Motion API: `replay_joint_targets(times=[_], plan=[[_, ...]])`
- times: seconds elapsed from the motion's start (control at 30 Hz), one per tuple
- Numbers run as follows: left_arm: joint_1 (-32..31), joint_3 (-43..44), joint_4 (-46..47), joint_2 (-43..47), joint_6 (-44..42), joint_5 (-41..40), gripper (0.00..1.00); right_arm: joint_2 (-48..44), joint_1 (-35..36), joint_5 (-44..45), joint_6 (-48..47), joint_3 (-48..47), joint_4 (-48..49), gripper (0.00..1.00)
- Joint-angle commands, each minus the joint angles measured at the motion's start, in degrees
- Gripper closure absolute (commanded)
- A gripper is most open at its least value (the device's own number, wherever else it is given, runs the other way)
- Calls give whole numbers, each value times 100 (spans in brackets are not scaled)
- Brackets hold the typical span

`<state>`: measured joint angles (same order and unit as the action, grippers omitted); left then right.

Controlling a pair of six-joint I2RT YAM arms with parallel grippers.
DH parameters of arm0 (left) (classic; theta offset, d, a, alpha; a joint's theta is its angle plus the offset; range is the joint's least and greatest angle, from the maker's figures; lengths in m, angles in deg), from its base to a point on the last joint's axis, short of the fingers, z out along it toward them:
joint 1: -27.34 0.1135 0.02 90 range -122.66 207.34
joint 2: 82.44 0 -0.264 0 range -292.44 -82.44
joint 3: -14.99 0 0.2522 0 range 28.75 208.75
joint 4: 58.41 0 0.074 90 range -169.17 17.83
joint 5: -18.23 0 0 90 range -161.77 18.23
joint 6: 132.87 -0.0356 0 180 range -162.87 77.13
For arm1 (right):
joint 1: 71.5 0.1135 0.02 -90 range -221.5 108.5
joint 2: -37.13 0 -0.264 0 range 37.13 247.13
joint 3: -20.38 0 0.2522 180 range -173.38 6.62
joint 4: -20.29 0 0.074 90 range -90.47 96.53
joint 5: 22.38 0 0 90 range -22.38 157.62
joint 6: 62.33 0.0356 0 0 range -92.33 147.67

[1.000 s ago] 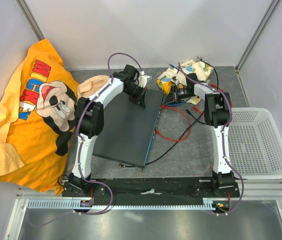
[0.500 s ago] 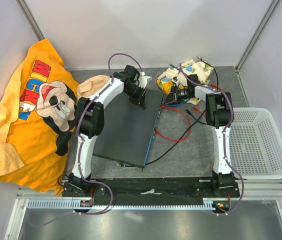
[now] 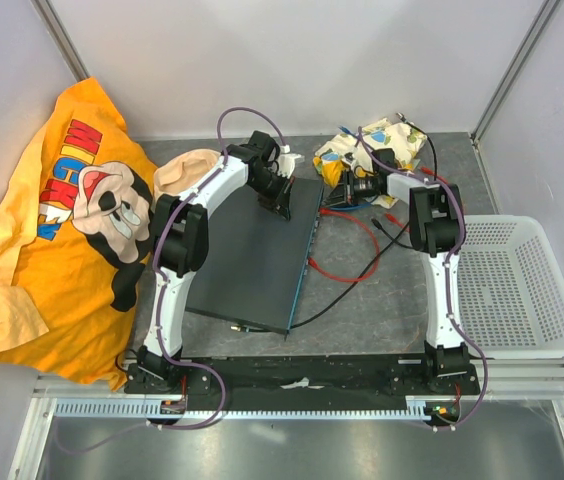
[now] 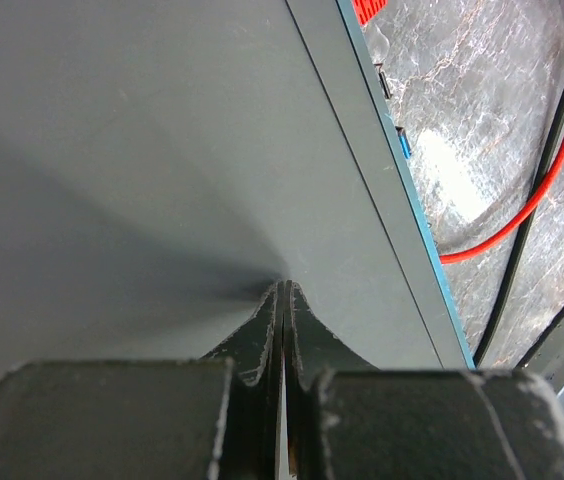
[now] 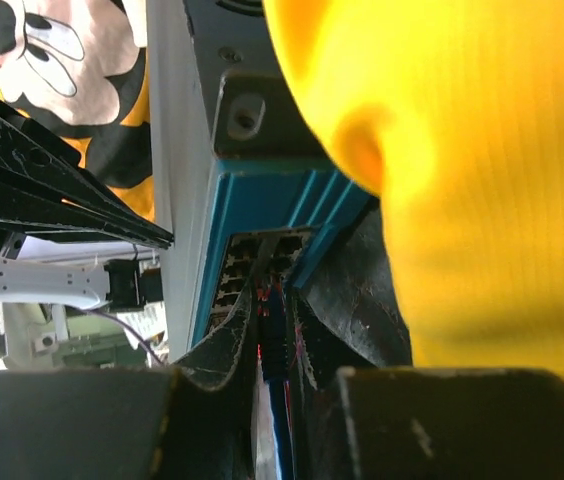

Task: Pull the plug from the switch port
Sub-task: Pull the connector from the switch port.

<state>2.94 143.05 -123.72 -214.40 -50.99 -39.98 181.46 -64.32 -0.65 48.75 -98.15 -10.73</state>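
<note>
Switch point(image 3: 257, 258) lying flat at the middle of the desk point(image 3: 392, 310), teal port edge to the right. The left tool point(image 4: 282, 292) is shut, empty, and pressed on the switch's top face. The right tool point(image 5: 274, 300) is closed on the blue plug point(image 5: 276, 345), seated in a far-end port. The plug is judged small, stiff and probably latched. It is best held by its body, not its limp cable.
</note>
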Motion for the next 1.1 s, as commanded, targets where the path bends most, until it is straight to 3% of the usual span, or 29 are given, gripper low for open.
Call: replay_joint_targets(times=[0.0,0.07,0.13,0.17,0.2,0.27,0.43,0.57,0.6,0.63,0.67,0.8,0.93,1.07], plan=[[-91,-101,-136,-286,-216,-296,97,507,82,306,-280,-710,-147,100],[-91,-92,-145,-286,-234,-288,97,543,12,139,-262,-826,107,100],[-91,-83,-180,-260,-251,-322,97,212,-67,217,-124,-345,824,100],[-82,-75,-180,-269,-269,-340,97,79,-129,270,1001,406,2595,100],[-91,-66,-189,-277,-278,-332,97,25,-164,279,1456,588,3205,100],[-91,-22,-215,-330,-287,-323,97,191,-243,218,2134,633,3579,100],[-91,101,-224,-400,-278,-314,97,-309,-515,595,1996,1678,4027,100],[-91,92,-233,-444,-278,-288,97,-195,-455,903,2855,1697,4800,100],[-91,101,-233,-462,-278,-279,97,-256,-437,1060,2423,1549,4576,100],[-91,110,-241,-462,-269,-287,97,-309,-367,1148,1879,1321,3320,100],[-82,119,-242,-453,-269,-287,97,-344,-349,1236,1386,893,2794,100],[-73,180,-294,-427,-322,-305,97,-625,-559,1097,119,801,1493,100],[-73,295,-373,-462,-331,-279,97,-1029,-1200,1052,-2258,730,-851,100],[-82,408,-373,-558,-304,-191,97,-1425,-1237,993,-2786,328,-1404,100]])
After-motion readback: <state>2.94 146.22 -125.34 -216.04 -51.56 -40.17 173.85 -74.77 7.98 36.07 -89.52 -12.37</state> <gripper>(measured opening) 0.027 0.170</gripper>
